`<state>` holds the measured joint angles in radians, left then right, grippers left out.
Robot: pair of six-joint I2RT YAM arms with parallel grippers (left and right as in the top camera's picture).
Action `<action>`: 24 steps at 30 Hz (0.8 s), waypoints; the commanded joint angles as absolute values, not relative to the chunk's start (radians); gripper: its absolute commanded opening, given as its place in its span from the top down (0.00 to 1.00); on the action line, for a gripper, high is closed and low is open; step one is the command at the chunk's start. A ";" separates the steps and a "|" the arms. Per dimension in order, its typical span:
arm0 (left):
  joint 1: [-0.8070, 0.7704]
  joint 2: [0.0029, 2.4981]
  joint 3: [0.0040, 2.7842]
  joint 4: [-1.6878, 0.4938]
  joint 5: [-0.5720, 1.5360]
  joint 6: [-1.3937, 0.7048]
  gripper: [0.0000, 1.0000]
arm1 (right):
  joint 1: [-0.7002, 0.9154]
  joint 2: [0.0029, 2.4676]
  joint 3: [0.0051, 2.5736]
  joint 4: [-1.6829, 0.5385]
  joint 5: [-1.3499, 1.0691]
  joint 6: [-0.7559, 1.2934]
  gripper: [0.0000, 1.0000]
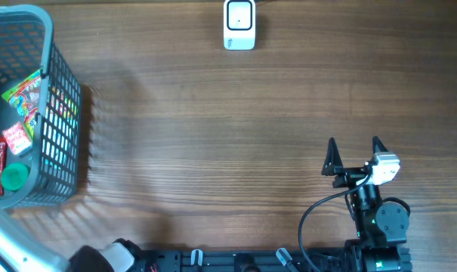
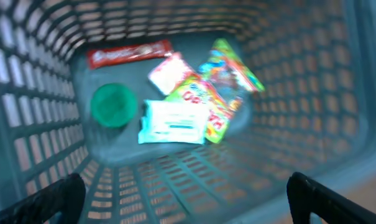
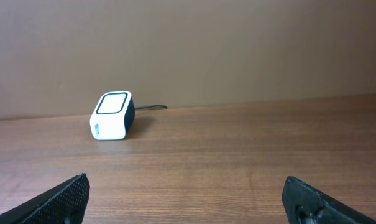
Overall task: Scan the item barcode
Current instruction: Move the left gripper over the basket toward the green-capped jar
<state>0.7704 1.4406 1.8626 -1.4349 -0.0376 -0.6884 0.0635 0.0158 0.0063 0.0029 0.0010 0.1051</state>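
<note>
Packets (image 2: pixel 188 109) lie in the basket (image 2: pixel 299 81) ahead of the released left pincer (image 2: pixel 184 196); right pincer (image 3: pixel 186 196), released, faces the scanner (image 3: pixel 111 116).

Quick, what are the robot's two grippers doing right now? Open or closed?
Left gripper: open, holding nothing.
Right gripper: open, holding nothing.
</note>
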 commanded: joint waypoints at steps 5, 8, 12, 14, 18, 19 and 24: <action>0.847 1.607 1.862 -1.512 -0.097 -0.802 0.00 | 0.064 0.011 0.006 0.006 -0.007 0.114 0.00; 0.861 1.654 1.842 -1.511 -0.126 -0.801 0.00 | 0.064 0.011 0.005 0.006 -0.007 0.114 0.00; 0.863 1.700 1.779 -1.472 -0.130 -0.801 0.00 | 0.064 0.011 0.005 0.006 -0.007 0.114 0.00; 0.863 1.709 1.734 -1.441 -0.129 -0.801 0.00 | 0.064 0.011 0.006 0.006 -0.007 0.114 0.00; 0.863 1.710 1.633 -1.360 -0.130 -0.800 0.00 | 0.064 0.011 0.005 0.006 -0.007 0.114 0.00; 0.863 1.710 1.614 -1.344 -0.130 -0.799 0.00 | 0.064 0.011 0.005 0.006 -0.007 0.115 0.00; 0.863 1.711 1.482 -1.199 -0.129 -0.755 0.00 | 0.064 0.011 0.006 0.006 -0.007 0.114 0.00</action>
